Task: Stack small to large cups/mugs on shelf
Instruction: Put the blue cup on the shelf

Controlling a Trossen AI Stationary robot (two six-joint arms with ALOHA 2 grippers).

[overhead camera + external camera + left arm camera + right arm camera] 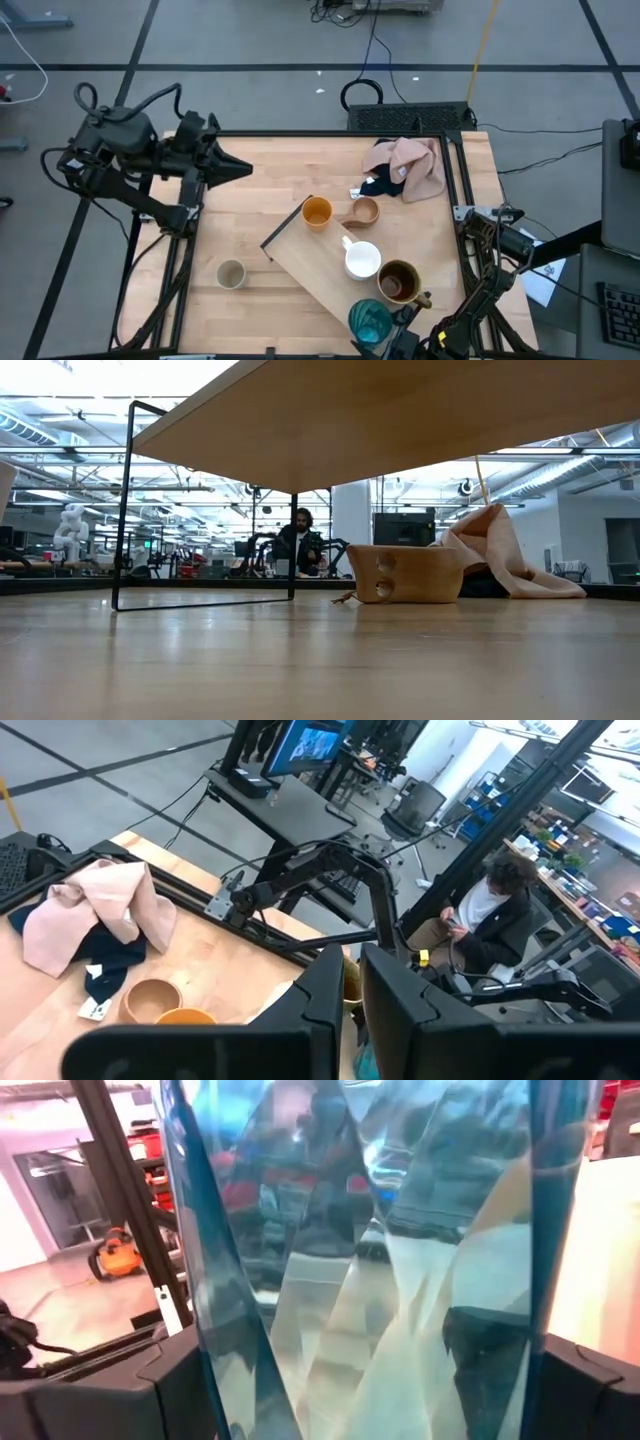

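The shelf (310, 262), a light board on thin dark rails (125, 510), lies slantwise on the table. On it stand the orange cup (317, 212), the white mug (362, 260) and the dark brown mug (398, 282). The tan cup (362, 211) sits on the table beside it, and the beige-grey cup (231, 273) stands alone at the near left. The teal cup (370, 320) is at the shelf's near end, and my right gripper (385, 332) has its fingers on either side of it. My left gripper (238, 168) hangs shut above the table's far left, holding nothing. My right gripper has the teal cup's glassy wall (215, 1370) between its two fingers (120, 1390), one on each side; the cup fills the whole gap. The fingers come in level from the table's near right corner. The cup stands upright. Whether its base rests on the shelf I cannot tell.
A pink cloth (415, 165) lies heaped over a navy cloth (385, 185) at the far right, close to the tan cup. A black frame runs along the table's edges (455, 190). Bare tabletop (250, 215) lies left of the shelf. A person (490, 910) sits beyond the table.
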